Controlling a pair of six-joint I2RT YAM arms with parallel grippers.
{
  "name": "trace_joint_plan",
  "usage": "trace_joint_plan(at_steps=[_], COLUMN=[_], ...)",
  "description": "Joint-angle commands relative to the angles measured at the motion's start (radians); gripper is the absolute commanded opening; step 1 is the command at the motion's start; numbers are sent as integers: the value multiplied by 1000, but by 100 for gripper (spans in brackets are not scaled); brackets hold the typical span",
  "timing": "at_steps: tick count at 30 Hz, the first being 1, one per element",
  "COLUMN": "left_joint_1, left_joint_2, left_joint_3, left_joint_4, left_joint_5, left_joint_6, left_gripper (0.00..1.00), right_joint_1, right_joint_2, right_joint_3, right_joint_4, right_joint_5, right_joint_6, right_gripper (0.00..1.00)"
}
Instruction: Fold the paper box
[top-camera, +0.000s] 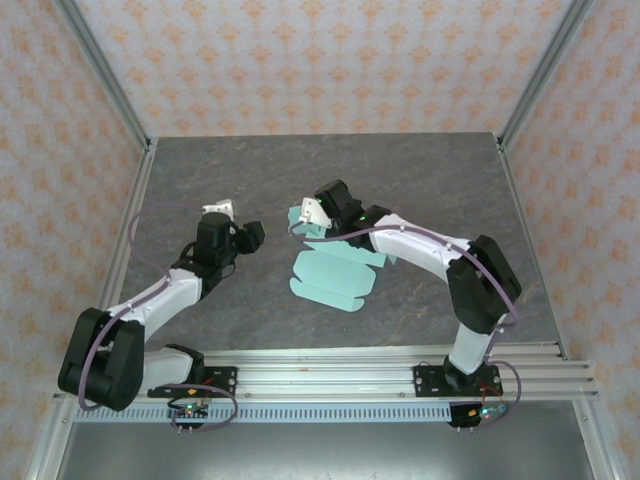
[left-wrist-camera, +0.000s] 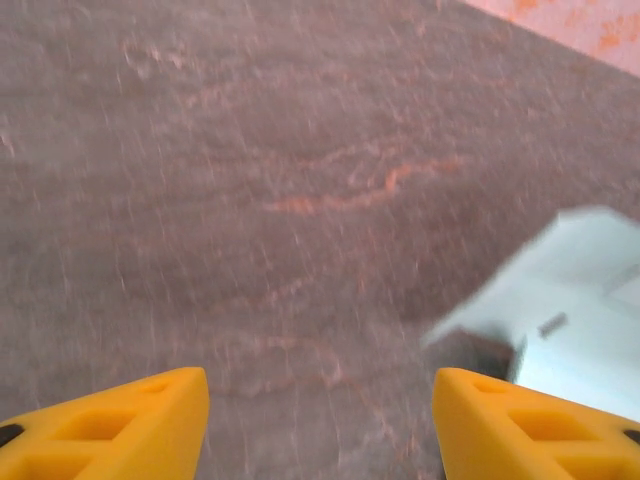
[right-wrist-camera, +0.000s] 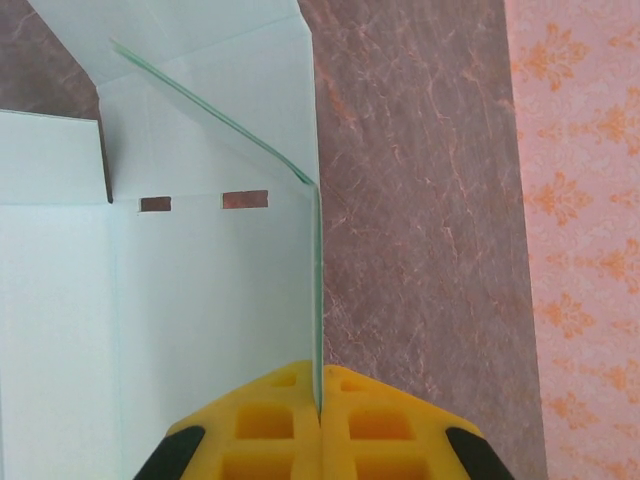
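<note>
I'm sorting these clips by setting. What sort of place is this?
Probably a robot test cell: a stone-look table framed by metal posts, patterned wall panels on three sides, and a left arm and right arm bolted to a rail.

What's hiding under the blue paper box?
The brown marbled table lies under the paper box; it peeks through two little slots. Anything else beneath the card is covered, so I cannot tell.

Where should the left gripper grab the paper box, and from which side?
Probably the raised flap of the paper box nearest the left gripper, approached from the left: it seems lifted off the table, and the right gripper pinches an upright panel.
</note>
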Motion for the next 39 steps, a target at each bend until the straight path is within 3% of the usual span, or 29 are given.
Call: trace_joint_plan(at_steps=[1,11,16,27,39], left_joint_1=[26,36,33,-28,-69], left_joint_2=[54,314,417,482,491], left_joint_3=[72,246,305,300,254], left_joint_4=[3,-53,-25,61,118], left_joint_5=[19,162,321,515,563], left_joint_6=[88,190,185,191,240], left_gripper=[61,61,61,58,56], right_joint_1=[-21,-61,-73,-78,-78], right_joint_2=[-54,-65,-83,-69,-52], right_joint_3=[2,29,25,25,-49], right_joint_4=[10,-59,-70,-58,75], right_joint_5=[-81,-213,-252,-260,-206], right_joint_6=[-80,-114,-113,-126,-206], right_gripper=[0,0,0,0,0])
